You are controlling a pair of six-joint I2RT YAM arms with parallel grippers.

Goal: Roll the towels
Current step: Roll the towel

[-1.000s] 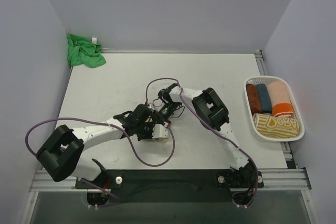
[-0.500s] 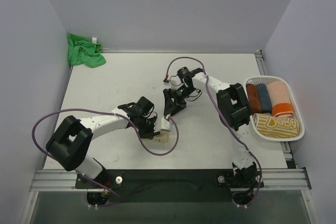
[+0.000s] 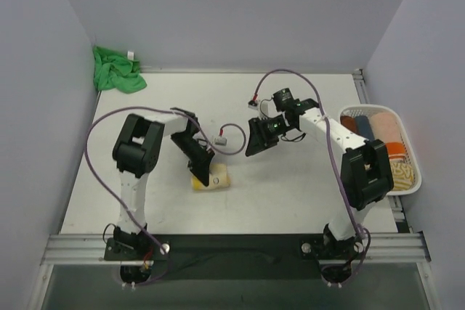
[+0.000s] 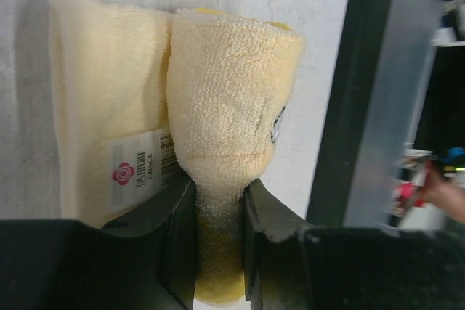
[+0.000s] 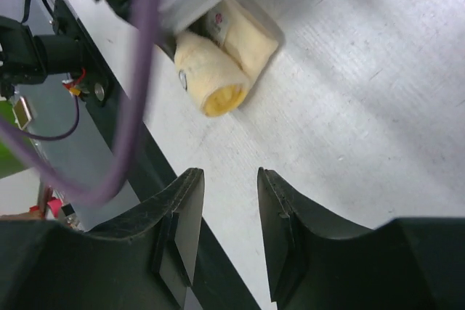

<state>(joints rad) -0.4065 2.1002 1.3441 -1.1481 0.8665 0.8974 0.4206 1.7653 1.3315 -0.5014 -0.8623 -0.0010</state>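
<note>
top external: green towel (image 3: 116, 72) in far corner, basket (image 3: 374, 107) right of yellow towel (image 3: 219, 178)

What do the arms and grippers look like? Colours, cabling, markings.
Both the left arm and right arm have white links and blocky black joint housings. A loose purple cable loops along each. The left gripper and right gripper each have two flat black fingers. No markings visible.

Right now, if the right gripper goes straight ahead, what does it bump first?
The right gripper would probably meet the white table top just short of the pale yellow rolled cloth towel; depth is unclear, so maybe the towel.
</note>
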